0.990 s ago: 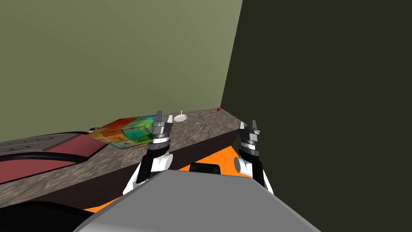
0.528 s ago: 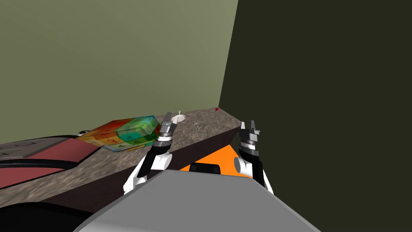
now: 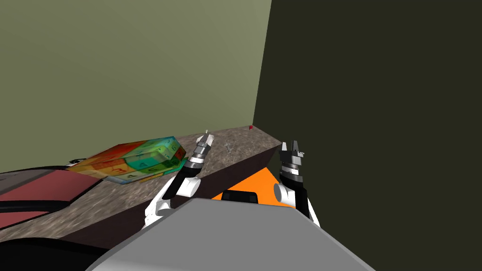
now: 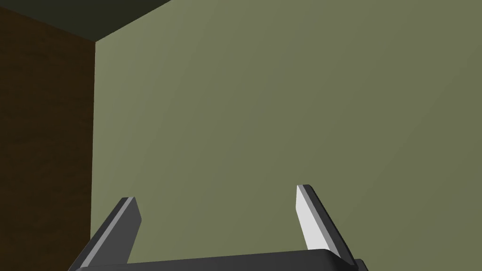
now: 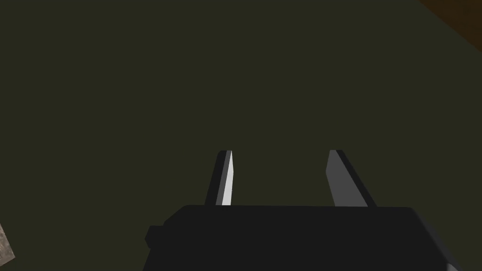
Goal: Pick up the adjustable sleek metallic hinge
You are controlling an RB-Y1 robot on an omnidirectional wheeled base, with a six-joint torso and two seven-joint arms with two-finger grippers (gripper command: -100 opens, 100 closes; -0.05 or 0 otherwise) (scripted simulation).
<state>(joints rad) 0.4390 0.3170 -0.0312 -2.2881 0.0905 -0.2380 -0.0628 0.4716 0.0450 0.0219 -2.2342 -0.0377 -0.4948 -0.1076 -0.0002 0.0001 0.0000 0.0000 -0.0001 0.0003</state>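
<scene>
The hinge [image 3: 228,147] is a tiny grey metallic piece lying on the speckled stone counter [image 3: 141,193], toward its far right end. My left gripper [image 3: 207,138] hangs over the counter just left of the hinge, apart from it and tilted toward the olive back wall. Its fingers stand open and empty in the left wrist view [image 4: 216,194], facing the wall. My right gripper [image 3: 290,147] is off the counter's right end, upright beside the dark side wall, open with nothing in it [image 5: 278,151].
A multicoloured translucent box [image 3: 136,159] lies on the counter left of my left arm. A dark red inset surface [image 3: 42,186] sits further left. A small red thing [image 3: 251,127] is in the counter's far corner. Orange floor [image 3: 259,188] shows below the counter's dark front.
My left gripper has reached forward and to the right over the counter, leaning toward the back wall and covering a small white thing. My view has turned slightly. The right arm stays still.
</scene>
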